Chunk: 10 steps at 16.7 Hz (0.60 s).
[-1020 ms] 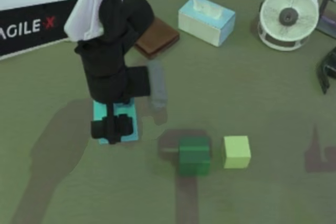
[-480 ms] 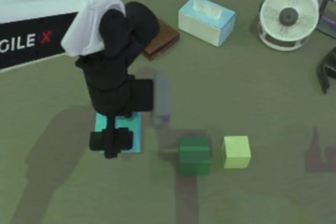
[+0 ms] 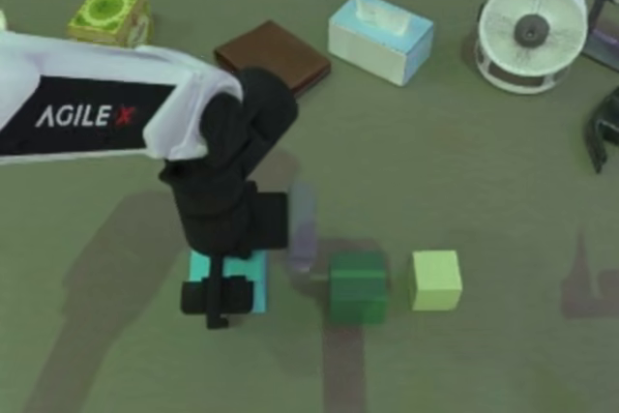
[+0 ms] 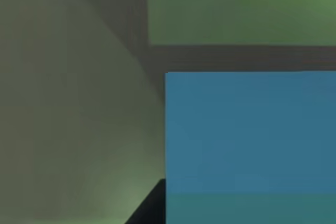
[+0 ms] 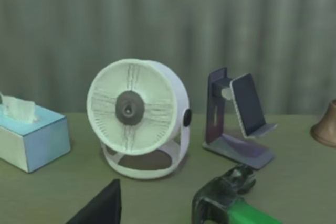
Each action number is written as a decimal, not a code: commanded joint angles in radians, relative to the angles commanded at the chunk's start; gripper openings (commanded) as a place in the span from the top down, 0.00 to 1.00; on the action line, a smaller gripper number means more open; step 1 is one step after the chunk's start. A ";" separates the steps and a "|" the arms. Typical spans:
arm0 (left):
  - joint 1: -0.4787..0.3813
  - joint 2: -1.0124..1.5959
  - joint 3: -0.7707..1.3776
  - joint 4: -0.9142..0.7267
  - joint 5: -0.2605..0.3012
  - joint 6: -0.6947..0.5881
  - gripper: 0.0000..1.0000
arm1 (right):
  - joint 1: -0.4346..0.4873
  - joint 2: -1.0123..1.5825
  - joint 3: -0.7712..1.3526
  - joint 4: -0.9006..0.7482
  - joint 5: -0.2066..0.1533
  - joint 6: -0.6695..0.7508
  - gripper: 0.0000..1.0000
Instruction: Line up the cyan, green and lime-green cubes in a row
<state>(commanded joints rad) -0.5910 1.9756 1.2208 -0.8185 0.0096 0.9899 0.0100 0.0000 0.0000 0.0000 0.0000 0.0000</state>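
Note:
My left gripper (image 3: 221, 299) is shut on the cyan cube (image 3: 254, 285), which shows on both sides of the fingers in the top view. The dark green cube (image 3: 358, 287) stands just right of it, with a gap about a cube wide between. The lime-green cube (image 3: 435, 280) sits right of the green one. In the left wrist view the cyan cube (image 4: 247, 140) fills the lower part, with the green cube (image 4: 236, 9) beyond it and one dark fingertip (image 4: 149, 208) beside it. My right gripper (image 3: 602, 132) is parked at the right edge, open.
Along the back stand a patterned yellow-green box (image 3: 108, 13), a brown block (image 3: 273, 55), a tissue box (image 3: 379, 36) and a white fan (image 3: 530, 31). The right wrist view also shows a phone stand (image 5: 236, 119) and a green-handled tool (image 5: 226, 203).
My left arm has carried the cyan cube toward the front of the table and slightly right, closer to the green cube. The patterned box has come into view. The right arm has not moved.

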 joint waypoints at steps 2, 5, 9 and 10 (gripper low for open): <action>0.000 0.001 -0.001 0.001 0.000 0.000 1.00 | 0.000 0.000 0.000 0.000 0.000 0.000 0.00; 0.000 0.001 -0.001 0.001 0.000 0.000 0.85 | 0.000 0.000 0.000 0.000 0.000 0.000 0.00; 0.000 0.001 -0.001 0.001 0.000 0.000 0.55 | 0.000 0.000 0.000 0.000 0.000 0.000 0.00; 0.000 0.001 -0.001 0.001 0.000 0.000 0.47 | 0.000 0.000 0.000 0.000 0.000 0.000 0.00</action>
<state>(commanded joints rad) -0.5912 1.9762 1.2200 -0.8175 0.0096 0.9900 0.0100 0.0000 0.0000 0.0000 0.0000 0.0000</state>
